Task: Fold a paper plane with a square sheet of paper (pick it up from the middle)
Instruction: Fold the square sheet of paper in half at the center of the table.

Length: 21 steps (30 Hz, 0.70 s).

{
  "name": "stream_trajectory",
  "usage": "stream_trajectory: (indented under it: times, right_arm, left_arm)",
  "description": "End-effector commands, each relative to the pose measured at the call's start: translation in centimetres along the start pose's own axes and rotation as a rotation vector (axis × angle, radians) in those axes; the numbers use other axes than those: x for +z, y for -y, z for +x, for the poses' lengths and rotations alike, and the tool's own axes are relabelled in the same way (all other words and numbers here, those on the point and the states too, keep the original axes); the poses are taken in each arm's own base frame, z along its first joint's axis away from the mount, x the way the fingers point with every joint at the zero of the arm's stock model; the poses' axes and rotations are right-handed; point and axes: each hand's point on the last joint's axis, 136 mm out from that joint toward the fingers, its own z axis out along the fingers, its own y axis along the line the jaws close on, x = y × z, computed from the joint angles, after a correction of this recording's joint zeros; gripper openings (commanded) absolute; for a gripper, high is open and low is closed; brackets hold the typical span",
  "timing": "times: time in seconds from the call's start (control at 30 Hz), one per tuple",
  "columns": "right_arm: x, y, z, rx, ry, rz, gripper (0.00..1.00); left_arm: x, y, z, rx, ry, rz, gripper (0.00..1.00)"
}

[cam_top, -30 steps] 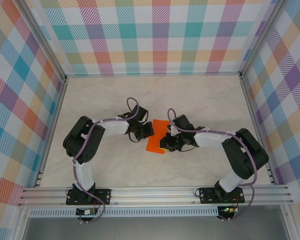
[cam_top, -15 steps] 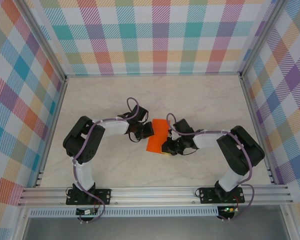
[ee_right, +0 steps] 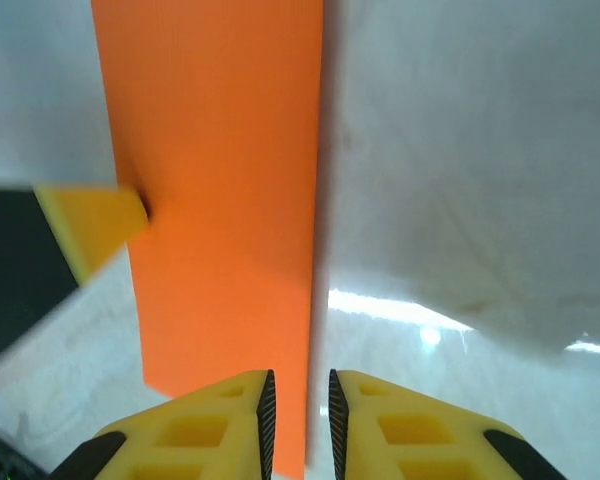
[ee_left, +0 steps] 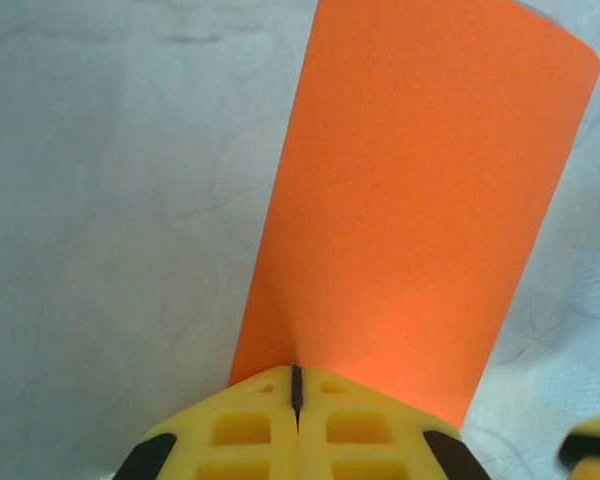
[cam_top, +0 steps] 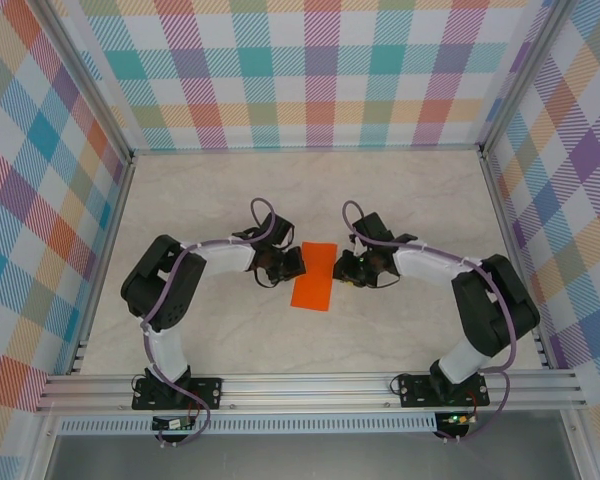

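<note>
The orange sheet of paper (cam_top: pixel 314 277), folded into a narrow rectangle, lies flat mid-table. My left gripper (cam_top: pixel 296 262) is at its upper left edge. In the left wrist view the sheet (ee_left: pixel 420 200) puckers where it meets my left gripper (ee_left: pixel 296 375), whose jaws are shut on its rim. My right gripper (cam_top: pixel 340 268) is at the upper right edge. In the right wrist view my right gripper (ee_right: pixel 298 385) stands slightly open, and the long edge of the sheet (ee_right: pixel 220 200) runs loose through the gap. A left fingertip (ee_right: pixel 90 225) touches the far side.
Pale marbled tabletop (cam_top: pixel 400 200) surrounds the sheet. Chequered walls (cam_top: pixel 320 90) on aluminium posts close off the back and both sides. A metal rail (cam_top: pixel 310 385) carrying both arm bases runs along the near edge.
My right gripper has let go of the sheet's lower right part, slid up along its right edge and opened a little. The sheet now lies flatter. The left gripper has barely moved.
</note>
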Motion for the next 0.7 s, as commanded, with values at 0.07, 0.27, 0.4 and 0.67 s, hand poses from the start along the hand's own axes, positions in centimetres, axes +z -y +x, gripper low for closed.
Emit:
stream_trajectory:
  times: [0.07,0.27,0.4,0.67]
  right_arm:
    - [2.0,-0.5,-0.7,0.031,-0.058,0.016,0.25]
    - [3.4,-1.6,-1.2,0.014,-0.096,-0.027,0.18]
    - [4.0,-0.8,-0.9,0.006,-0.124,0.013,0.17]
    - [4.8,0.7,-0.3,-0.035,-0.156,0.066,0.18]
  left_arm:
    - [-1.9,0.2,1.2,-0.013,-0.008,-0.012,0.00]
    - [-3.8,-0.3,1.0,-0.013,0.056,-0.043,0.05]
    - [-4.7,-1.0,0.8,-0.024,0.084,-0.055,0.12]
    - [-5.2,-1.4,0.2,-0.055,0.081,-0.032,0.31]
